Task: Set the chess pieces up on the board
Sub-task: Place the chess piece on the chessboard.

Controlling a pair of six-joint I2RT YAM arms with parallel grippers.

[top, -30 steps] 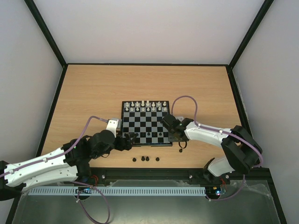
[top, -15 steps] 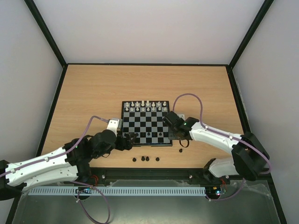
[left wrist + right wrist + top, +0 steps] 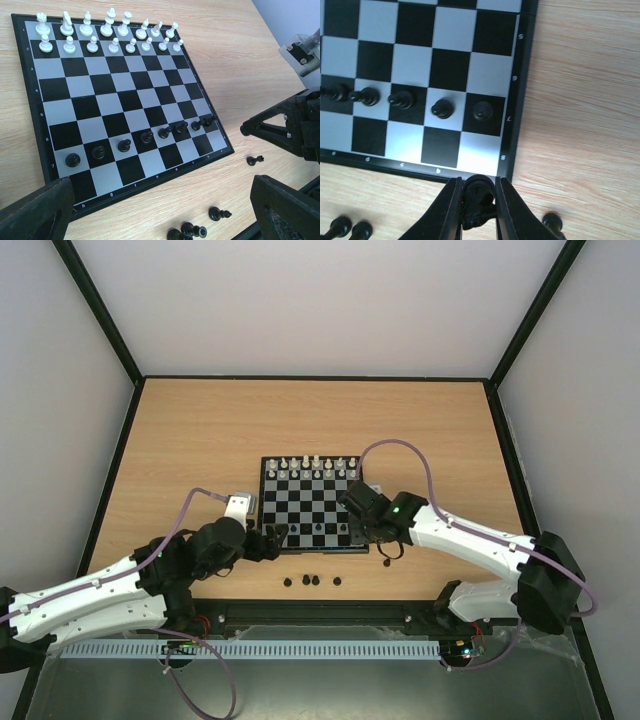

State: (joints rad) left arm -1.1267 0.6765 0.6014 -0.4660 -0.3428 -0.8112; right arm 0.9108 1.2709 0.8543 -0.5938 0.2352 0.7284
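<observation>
R fingers (image 3: 451,212), piece (image 3: 478,194) now at board (image 3: 450,65)

Board (image 3: 312,502), middle ranks: bare, passable. Upper edge: white pieces (image 3: 114,46), two packed rows. Lower rank: black pawns (image 3: 147,136). Lower corners: spread left gripper (image 3: 275,537); right gripper (image 3: 479,182) clamping a black piece (image 3: 479,197). Below: loose black pieces (image 3: 306,580).

Two arms (image 3: 100,595), white shells (image 3: 470,535) with black joints (image 3: 222,540), a lilac cable (image 3: 400,448) looping over each, black tapered pincer fingers (image 3: 449,212)
</observation>
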